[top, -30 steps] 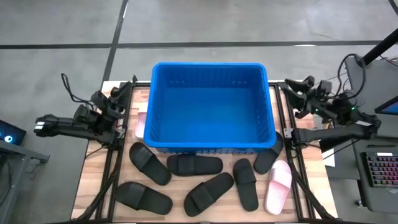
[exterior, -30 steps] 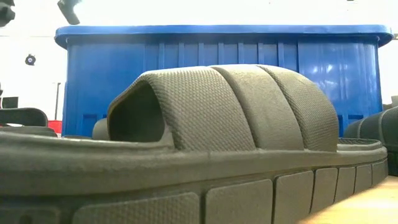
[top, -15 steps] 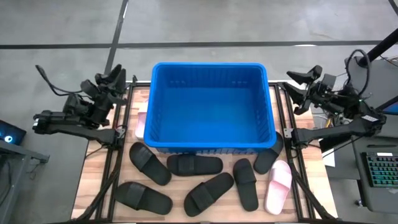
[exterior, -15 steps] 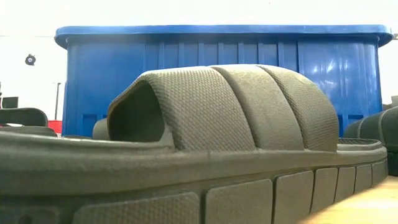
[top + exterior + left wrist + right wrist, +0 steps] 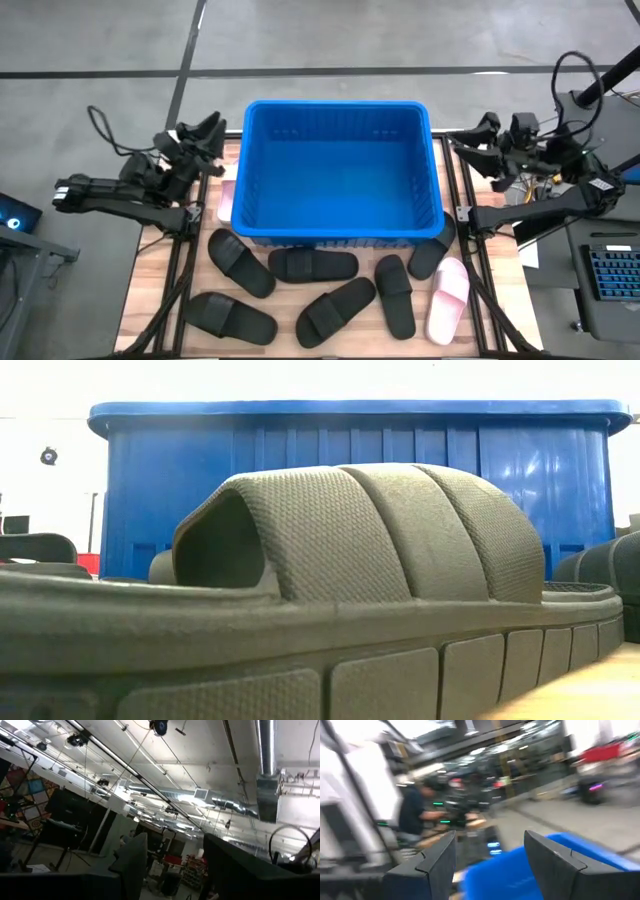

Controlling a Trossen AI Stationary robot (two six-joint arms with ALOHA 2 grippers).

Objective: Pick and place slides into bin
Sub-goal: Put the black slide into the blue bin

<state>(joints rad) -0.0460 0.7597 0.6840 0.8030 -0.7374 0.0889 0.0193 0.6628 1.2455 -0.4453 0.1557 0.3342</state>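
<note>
The bin [image 5: 338, 170], a large blue crate with slotted walls, stands on the wooden table [image 5: 150, 290], its interior holding no slide. The slides lie on the table along the bin's near wall: a black slide [image 5: 240, 262] at the bin's near-left corner, a second black slide [image 5: 312, 265] touching the wall's middle, a third black slide [image 5: 232, 316] and a fourth black slide [image 5: 336, 308] farther out, a fifth black slide [image 5: 396, 294] and a sixth black slide [image 5: 430, 252] by the near-right corner, and the pink slide [image 5: 448, 297] beside those. A pale object [image 5: 227, 198], partly hidden, lies against the bin's left wall. The left gripper [image 5: 208, 133] hangs just left of the bin's far-left corner, fingers parted, grasping nothing. The right gripper [image 5: 472, 143] hangs just right of the bin's far-right corner, fingers spread, empty; its wrist view shows the bin's rim [image 5: 560, 845] and a seated person [image 5: 415, 815] beyond.
</note>
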